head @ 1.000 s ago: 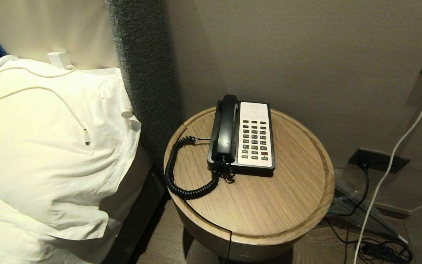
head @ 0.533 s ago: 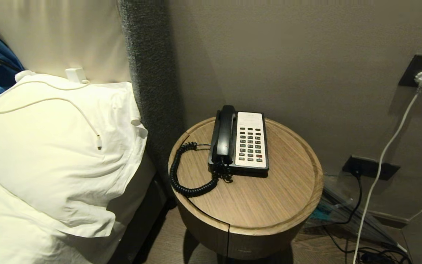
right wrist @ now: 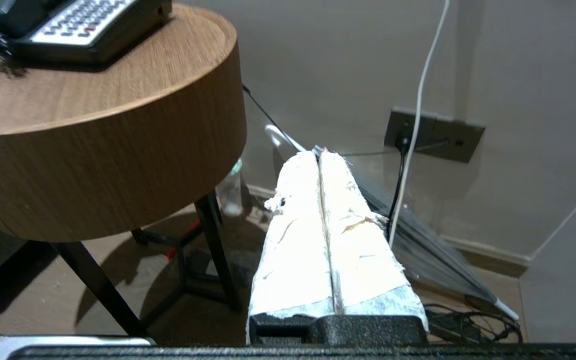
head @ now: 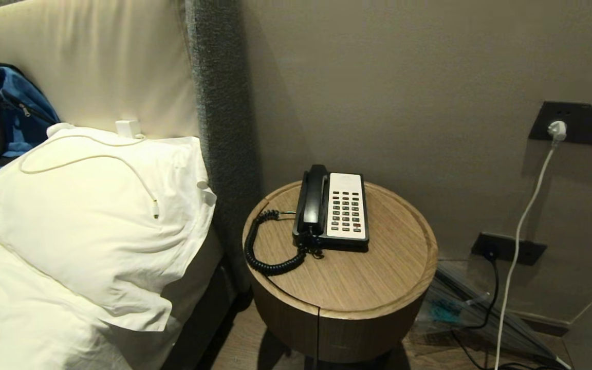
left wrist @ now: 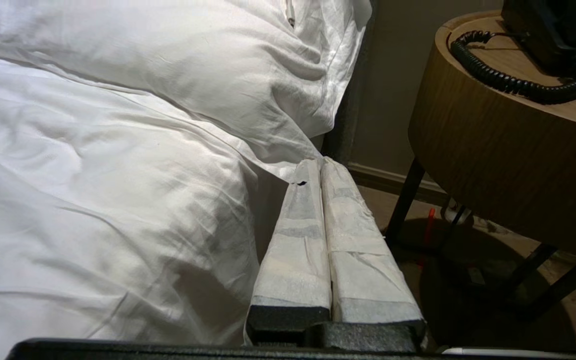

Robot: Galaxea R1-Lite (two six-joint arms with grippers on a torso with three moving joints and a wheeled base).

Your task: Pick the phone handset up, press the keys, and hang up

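A white-sheeted bed point(head: 44, 298) with a plump pillow point(head: 100, 226) takes up the left side, and beside it stands a round wooden side table point(head: 357, 288). On the table sits a phone base point(head: 346, 213) with a pale keypad, and the phone handset point(head: 314, 200), long, black and chunky at both ends, lies cradled along the base's left edge, its coiled cord point(head: 265, 257) looping over the tabletop. The left gripper point(left wrist: 313, 165), taped white fingers pressed together on nothing, hangs low between bed and table, well below the handset. The right gripper point(right wrist: 319, 154), likewise clenched empty, hangs low off the table's other side, well apart from the handset.
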